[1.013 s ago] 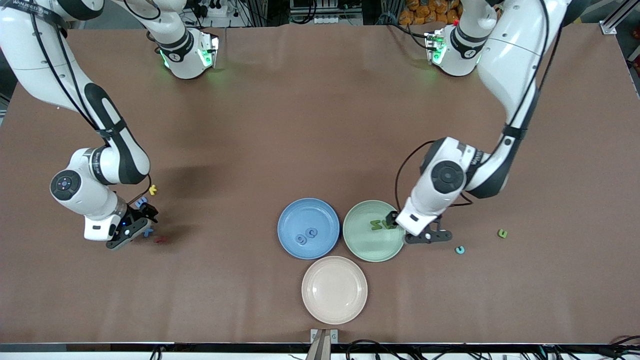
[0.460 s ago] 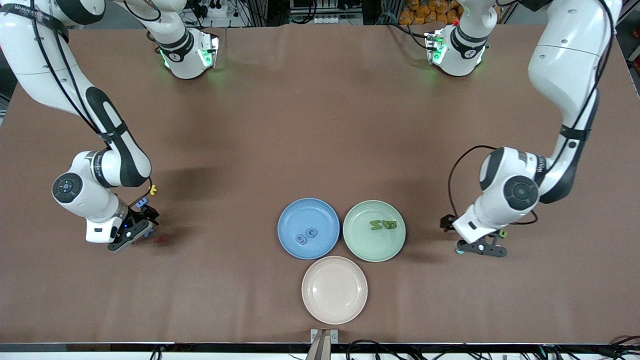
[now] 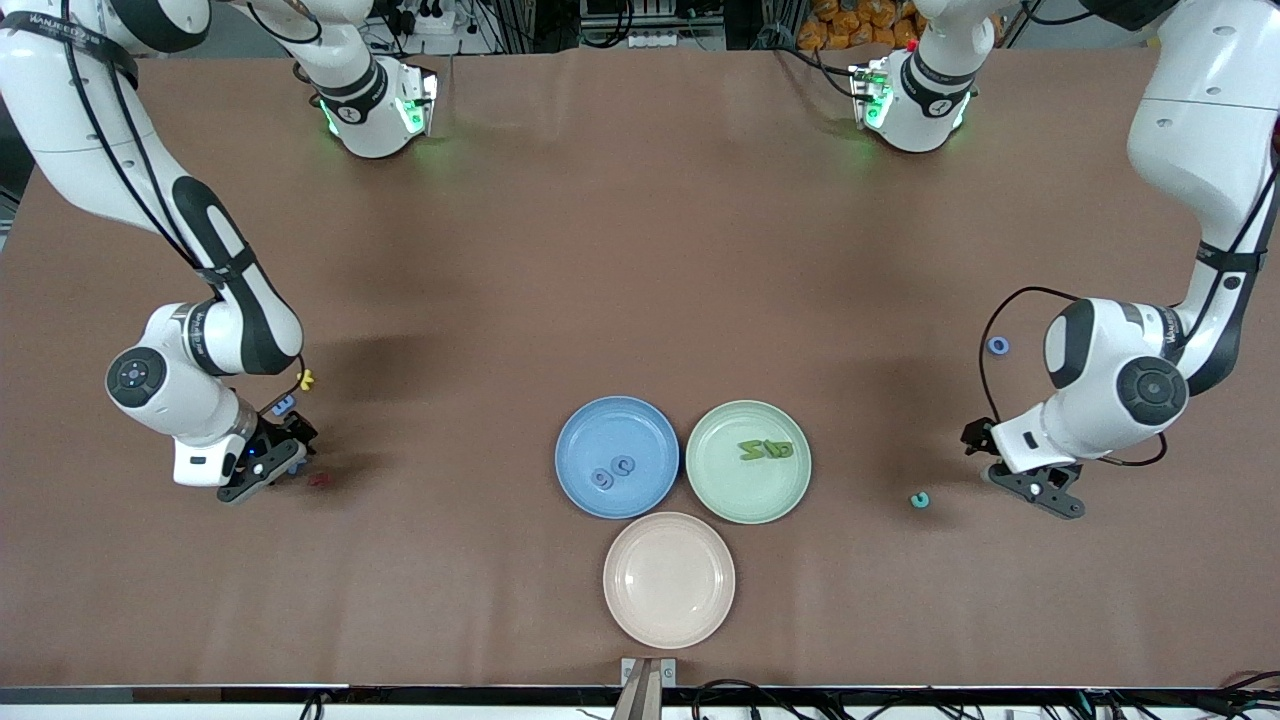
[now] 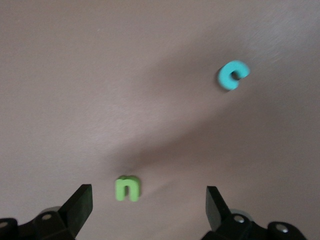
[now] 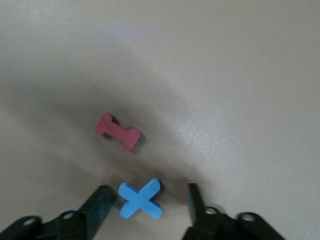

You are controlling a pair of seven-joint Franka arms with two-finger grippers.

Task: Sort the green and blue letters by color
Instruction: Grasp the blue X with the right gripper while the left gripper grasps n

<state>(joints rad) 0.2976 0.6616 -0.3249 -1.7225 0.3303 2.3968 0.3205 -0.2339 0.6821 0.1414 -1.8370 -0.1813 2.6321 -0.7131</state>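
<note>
1. Right gripper (image 3: 268, 462) down at the table, jaws part-open around a blue X (image 5: 140, 199) — red I (image 5: 117, 131) just beside it.
2. Left gripper (image 3: 1035, 487) jaws wide; green n (image 4: 128, 188) lies between them, bare table either side.
3. Teal c (image 3: 919, 500) sits near it, toward the plates (image 3: 700, 500).

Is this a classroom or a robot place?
Most likely a robot lab. Two white robot arms are bolted along one edge of a big brown table, with cables and power strips crowded past that edge. On the table sit little toy letters and three coloured plates, like the blue plate, set out for sorting practice.
</note>
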